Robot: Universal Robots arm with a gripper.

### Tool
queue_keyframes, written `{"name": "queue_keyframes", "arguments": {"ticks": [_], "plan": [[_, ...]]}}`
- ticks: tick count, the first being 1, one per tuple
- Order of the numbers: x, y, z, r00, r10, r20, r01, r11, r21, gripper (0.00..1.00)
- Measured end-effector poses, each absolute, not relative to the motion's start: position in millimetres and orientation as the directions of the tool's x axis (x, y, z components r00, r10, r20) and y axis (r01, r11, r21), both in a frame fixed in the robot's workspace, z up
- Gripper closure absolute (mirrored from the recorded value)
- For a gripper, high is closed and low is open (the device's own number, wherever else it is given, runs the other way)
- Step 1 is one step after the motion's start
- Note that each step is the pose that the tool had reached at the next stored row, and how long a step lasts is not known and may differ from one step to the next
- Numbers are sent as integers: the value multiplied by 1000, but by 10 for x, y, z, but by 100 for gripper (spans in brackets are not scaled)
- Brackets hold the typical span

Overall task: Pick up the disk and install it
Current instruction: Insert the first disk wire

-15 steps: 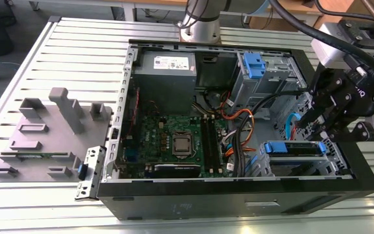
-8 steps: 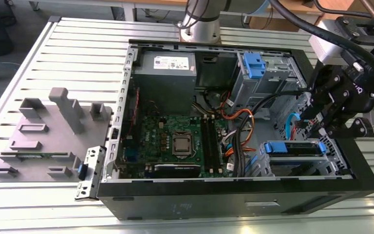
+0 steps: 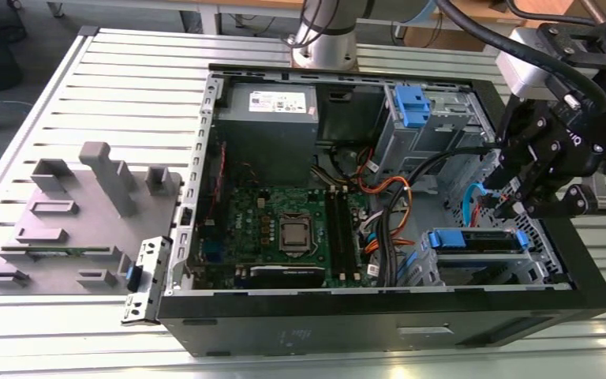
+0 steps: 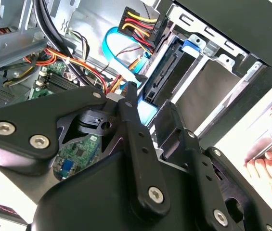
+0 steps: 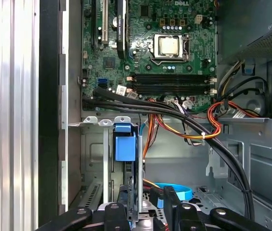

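The computer case (image 3: 387,324) lies on its side in the middle of the slatted bench (image 3: 50,103) with its side panel off, I take it so the arm can reach straight down into the bays. The disk (image 3: 482,241) stands on edge in the drive bay at the case corner nearest the bench's near edge, on the exterior view's right. Its blue bracket looks level with the bay rails, so I judge it seated or very nearly so. The hand (image 3: 540,207) hangs just over that bay's end toward the exterior view's right, pointed down at the disk; whether it is clamped on the bracket or loose around it I cannot tell. In the second wrist view a looped light-blue data cable (image 4: 112,41) lies beside the bay, clear of the slot. Orange and black cables (image 3: 387,197) are bunched between the bay and the motherboard (image 3: 293,229). The power supply (image 3: 266,110) carries a white sticker and the hand's body has white lettering; I can make out neither. A grey moulded fixture (image 3: 72,213) sits toward the bench's edge on the exterior view's left, and a person's own hand (image 4: 265,166) rests outside the case wall.
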State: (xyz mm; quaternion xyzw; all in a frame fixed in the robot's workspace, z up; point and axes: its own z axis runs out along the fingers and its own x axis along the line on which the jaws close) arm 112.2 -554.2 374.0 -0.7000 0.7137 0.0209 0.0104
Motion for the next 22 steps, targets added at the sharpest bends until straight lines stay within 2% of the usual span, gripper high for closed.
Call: {"name": "queue_keyframes", "arguments": {"ticks": [22], "plan": [[1138, -5539, 3607, -20, -999, -44, -1000, 19, 14, 58]]}}
